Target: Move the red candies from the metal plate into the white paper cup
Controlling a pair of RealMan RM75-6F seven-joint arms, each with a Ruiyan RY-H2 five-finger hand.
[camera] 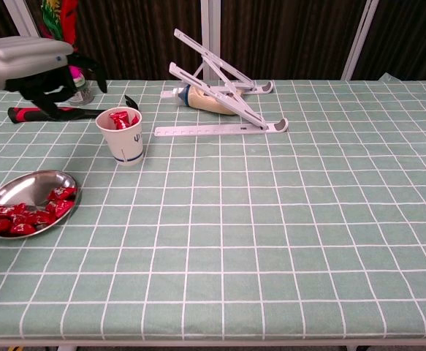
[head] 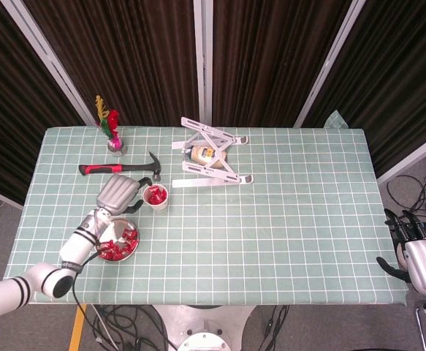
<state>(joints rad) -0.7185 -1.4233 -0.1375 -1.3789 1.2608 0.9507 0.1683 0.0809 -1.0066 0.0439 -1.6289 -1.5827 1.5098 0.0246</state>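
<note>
My left hand point(camera: 41, 67) empty, fingers curled down and apart, above table just left of white paper cup point(camera: 123, 136); red candies point(camera: 28, 213) in metal plate point(camera: 12, 189), some in cup; my right hand point(head: 421, 257) spread, off table edge.

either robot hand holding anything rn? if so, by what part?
Nothing held. Left robot hand hovers empty beside the paper cup; right robot hand hangs off the table edge, empty.

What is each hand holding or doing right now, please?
Left hand: open, fingers apart, holding nothing, beside the white paper cup.
Right hand: open, holding nothing; off the table.
</note>
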